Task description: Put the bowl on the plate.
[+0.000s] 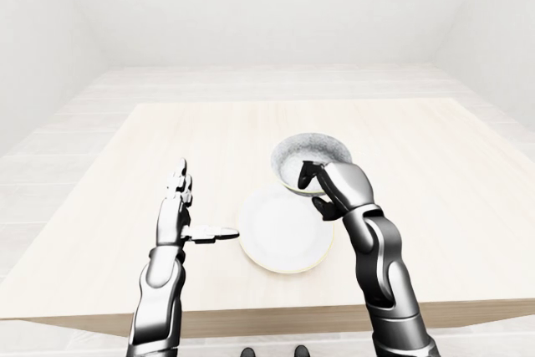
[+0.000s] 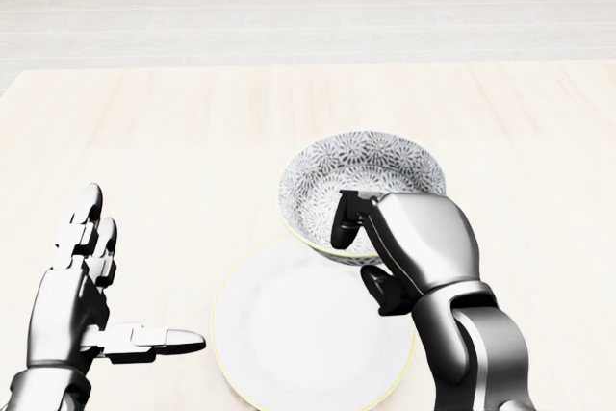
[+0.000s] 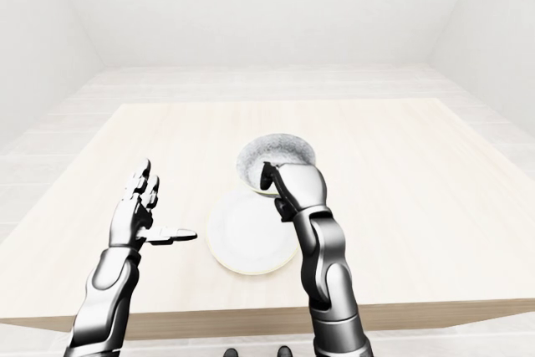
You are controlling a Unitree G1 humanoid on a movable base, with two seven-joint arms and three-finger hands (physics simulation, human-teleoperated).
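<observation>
1. Left-eye view: The white plate lies flat on the table, near the edge closest to the robot. The patterned bowl sits just above the plate's upper right rim in this view and overlaps it slightly. The right hand is clamped on the bowl's rim on the side facing the plate. Gripped that way, the bowl can be carried sideways without tipping. The left hand stands to the left of the plate, apart from it, with its fingers spread and nothing in them. It looks parked there to leave the plate clear.

2. Head view: The right hand's fingers hook inside the bowl and the thumb sits under its outer wall, a pinch that keeps the mouth up. The bowl covers only the plate's top edge, so it is not yet centred. I cannot tell whether it hangs above the plate or touches it.

3. Right-eye view: The left hand's thumb points toward the plate but stops short of it. Judging by this, the bowl needs to come further over the plate's middle before release.
</observation>
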